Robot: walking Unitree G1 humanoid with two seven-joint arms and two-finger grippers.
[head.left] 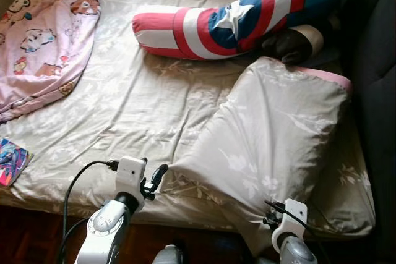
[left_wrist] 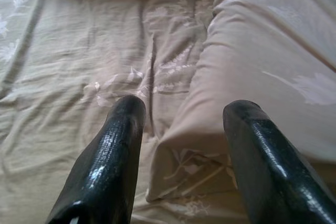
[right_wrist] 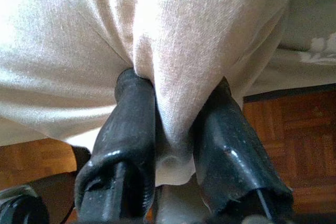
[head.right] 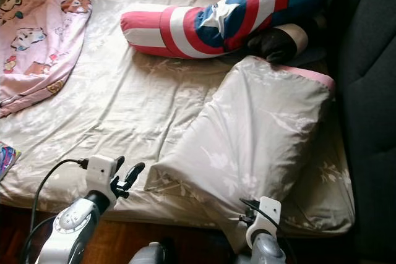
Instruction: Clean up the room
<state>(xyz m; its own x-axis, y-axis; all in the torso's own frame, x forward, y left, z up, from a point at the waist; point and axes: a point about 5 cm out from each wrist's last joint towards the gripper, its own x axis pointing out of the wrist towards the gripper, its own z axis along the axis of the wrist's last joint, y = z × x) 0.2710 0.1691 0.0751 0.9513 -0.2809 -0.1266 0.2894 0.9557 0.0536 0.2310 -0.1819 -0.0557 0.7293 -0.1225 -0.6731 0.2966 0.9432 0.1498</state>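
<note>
A large beige pillow [head.left: 272, 134] with a faint leaf print lies slanted across the lower right of the frame on the bed [head.left: 142, 103], its near corner hanging over the mattress edge. The right gripper [right_wrist: 173, 145] is pinching a fold of that corner's fabric between its two fingers, down at the bottom right of the head view. The left gripper [left_wrist: 184, 129] hovers with fingers spread well above the sheet, by the pillow's other near corner, holding nothing. The step in hand looks like taking the pillow by both near corners so it can be lifted and set straight. To do that well, the left gripper should move down toward the corner until the cloth sits deep between its fingers, then close on a thick fold, not just the thin cover; the right pinch is on loose fabric and could slip if pulled hard. A striped red, white and blue bolster [head.left: 235, 17] lies across the upper middle, and a pink cartoon blanket [head.left: 43, 41] is bunched at upper left.
</note>
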